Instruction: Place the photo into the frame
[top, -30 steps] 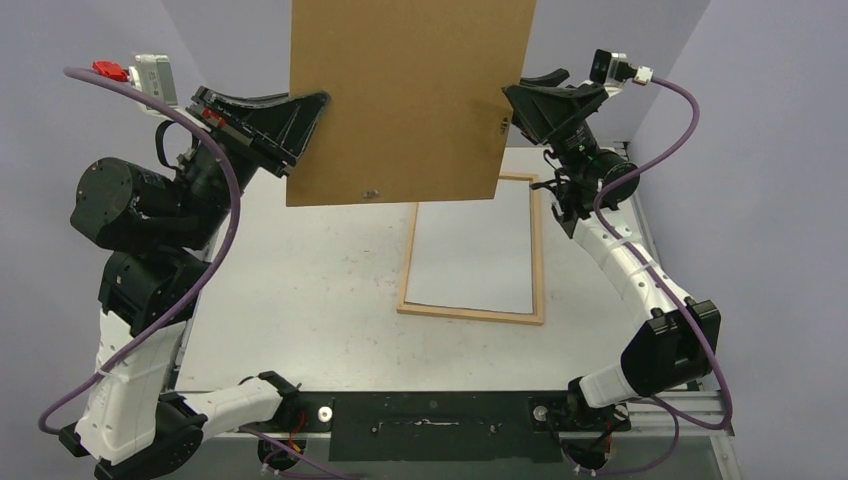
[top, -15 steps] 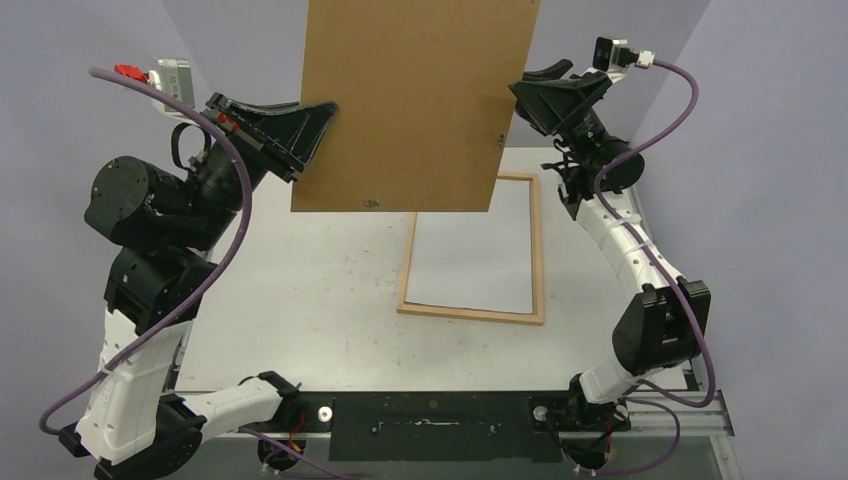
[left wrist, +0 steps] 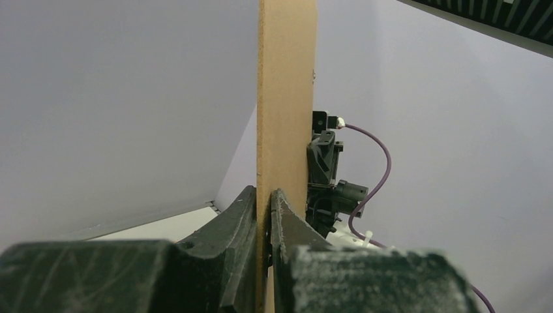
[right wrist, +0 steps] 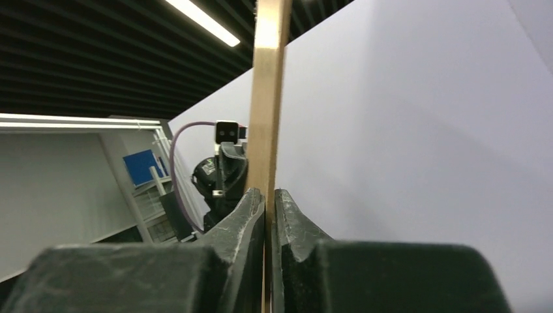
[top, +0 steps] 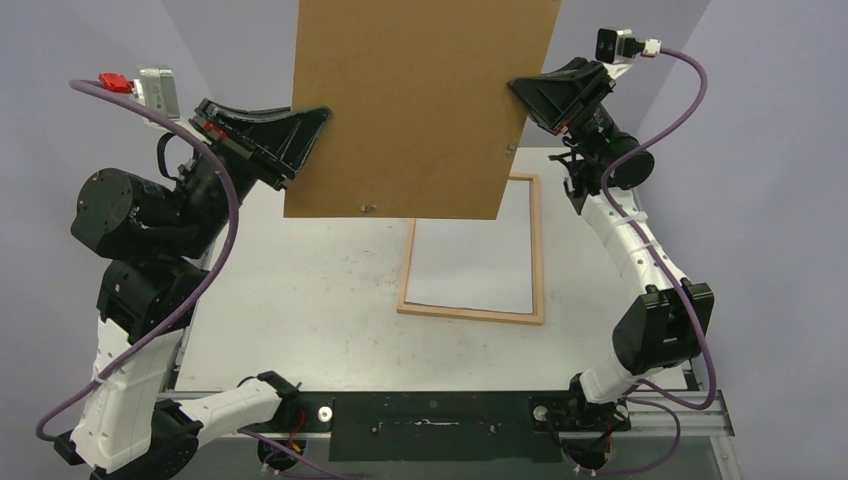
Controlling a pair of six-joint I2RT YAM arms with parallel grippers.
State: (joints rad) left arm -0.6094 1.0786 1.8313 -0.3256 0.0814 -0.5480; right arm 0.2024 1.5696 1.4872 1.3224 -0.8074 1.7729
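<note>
A large brown backing board (top: 420,100) hangs upright above the table's far side, held between both arms. My left gripper (top: 308,135) is shut on its left edge, and in the left wrist view the board's thin edge (left wrist: 285,98) runs straight up from between the fingers (left wrist: 244,208). My right gripper (top: 522,95) is shut on the right edge, the board (right wrist: 269,91) clamped between its pads (right wrist: 254,208). The light-wood frame (top: 470,313) lies flat on the table below, its top end hidden behind the board. The photo is out of view.
The white table (top: 300,290) spreads to the left of the frame. A black strip (top: 430,410) runs along the near edge between the arm bases. Small metal clips (top: 368,208) sit on the board's lower edge. Purple walls close in on both sides.
My right gripper has closed on the board's right edge. The board has shifted slightly right and tilted, and both arms have moved with it.
</note>
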